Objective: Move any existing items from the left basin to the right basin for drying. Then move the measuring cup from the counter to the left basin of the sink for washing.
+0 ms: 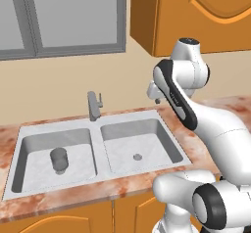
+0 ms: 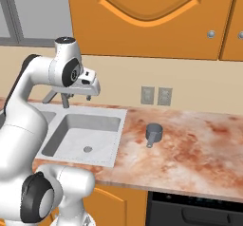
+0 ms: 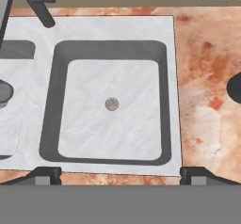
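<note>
While the gripper [image 3: 120,175] hangs high above the sink [image 1: 98,124], over the near rim of the right basin [image 1: 139,144], its two dark fingertips [image 3: 44,175] stand far apart at the bottom corners of the hand view, jaws spread wide with nothing between them. The sink is a pale grey marbled double bowl set into the reddish-orange mottled counter [image 2: 190,149], with a grey upright faucet [image 1: 93,104] at the middle of its back edge. In the left basin [image 1: 34,149] a dark grey handleless tumbler [image 1: 59,159] stands upright, near the middle of that bowl's floor and apart from its walls; in the hand view its rim just peeks in at the left edge. The right basin holds only its round drain [image 1: 138,156]. The measuring cup [image 2: 153,132], small, dark grey-blue, rests on the counter to the right of the sink, well clear of the sink's rim, with its short stick handle pointing toward the front edge of the counter. On the wall behind the cup, above the counter, sit two outlet plates [image 2: 156,96] side by side.
</note>
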